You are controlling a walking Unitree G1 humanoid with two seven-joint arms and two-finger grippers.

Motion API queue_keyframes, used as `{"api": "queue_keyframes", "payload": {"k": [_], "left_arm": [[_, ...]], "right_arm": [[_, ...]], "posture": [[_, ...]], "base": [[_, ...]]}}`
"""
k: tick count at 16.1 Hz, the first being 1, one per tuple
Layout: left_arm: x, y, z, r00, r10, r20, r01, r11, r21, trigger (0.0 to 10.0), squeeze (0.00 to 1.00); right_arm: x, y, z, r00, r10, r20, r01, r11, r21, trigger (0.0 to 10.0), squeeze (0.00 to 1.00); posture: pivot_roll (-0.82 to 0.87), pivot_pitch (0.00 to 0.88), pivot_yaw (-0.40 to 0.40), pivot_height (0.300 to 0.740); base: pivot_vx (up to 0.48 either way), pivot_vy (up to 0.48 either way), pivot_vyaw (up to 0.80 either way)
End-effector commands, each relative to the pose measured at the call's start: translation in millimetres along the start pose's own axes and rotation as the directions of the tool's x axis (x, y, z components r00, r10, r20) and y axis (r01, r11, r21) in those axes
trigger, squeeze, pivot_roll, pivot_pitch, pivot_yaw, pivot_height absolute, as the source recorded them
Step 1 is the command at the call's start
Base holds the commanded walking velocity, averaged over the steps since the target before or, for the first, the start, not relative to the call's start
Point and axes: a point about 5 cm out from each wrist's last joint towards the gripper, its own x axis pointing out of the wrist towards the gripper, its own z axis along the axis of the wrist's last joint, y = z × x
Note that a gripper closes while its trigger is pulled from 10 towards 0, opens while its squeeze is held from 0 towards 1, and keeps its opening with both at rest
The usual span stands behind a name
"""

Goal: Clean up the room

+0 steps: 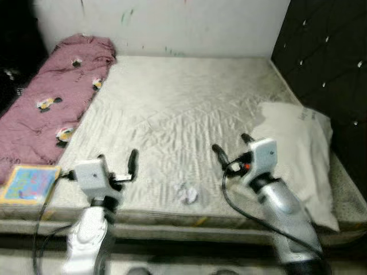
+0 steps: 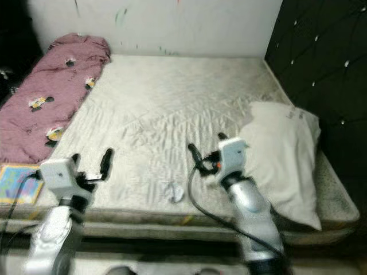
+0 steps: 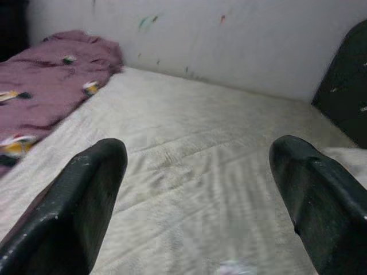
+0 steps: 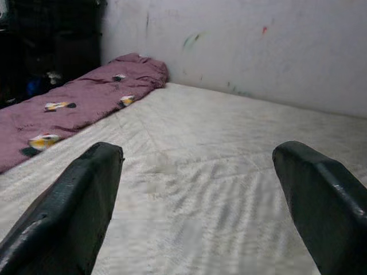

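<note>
A small crumpled piece of white paper or tissue [image 1: 187, 193] lies on the mattress [image 1: 189, 109], close to its front edge. It is pale, wrinkled and loosely balled, and it is a little blurred, so I cannot say exactly what material it is. It rests between the two grippers, a bit farther from the robot than their fingertips.

The left gripper [image 1: 117, 162] hovers over the front part of the mattress, to the left of the paper, with its two black fingers [image 3: 86, 195] spread wide apart and holding nothing. The right gripper [image 1: 232, 148] hovers to the right of the paper, fingers also spread and empty.

Just beyond the right gripper, on its right side, a white pillow [image 1: 301, 154] lies against the dark padded headboard [image 1: 327, 63]. Far to the left of the left gripper, a pink blanket [image 1: 51, 103] with small cartoon prints lies along the mattress edge, and a colourful book [image 1: 30, 183] lies near the front corner, beside that gripper.
</note>
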Motion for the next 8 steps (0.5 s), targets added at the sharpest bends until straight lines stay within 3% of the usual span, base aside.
{"api": "queue_keyframes", "payload": {"k": [1, 8], "left_arm": [[0.5, -0.9, 1.9, 1.000, 0.008, 0.008, -0.008, 1.000, 0.006, 10.0, 0.00], [-0.5, 0.8, 0.4, 1.000, 0.010, -0.003, -0.010, 1.000, 0.019, 10.0, 0.00]], "right_arm": [[0.0, -5.8, 4.9, 1.000, -0.024, 0.013, 0.024, 1.000, -0.011, 10.0, 0.00], [-1.3, -9.5, 0.6, 0.994, -0.105, -0.022, 0.105, 0.994, -0.033, 10.0, 0.00]], "posture": [[0.02, 0.007, -0.024, 0.740], [0.02, 0.013, -0.019, 0.740]], "base": [[0.000, 0.000, 0.00], [0.000, 0.000, 0.00]]}}
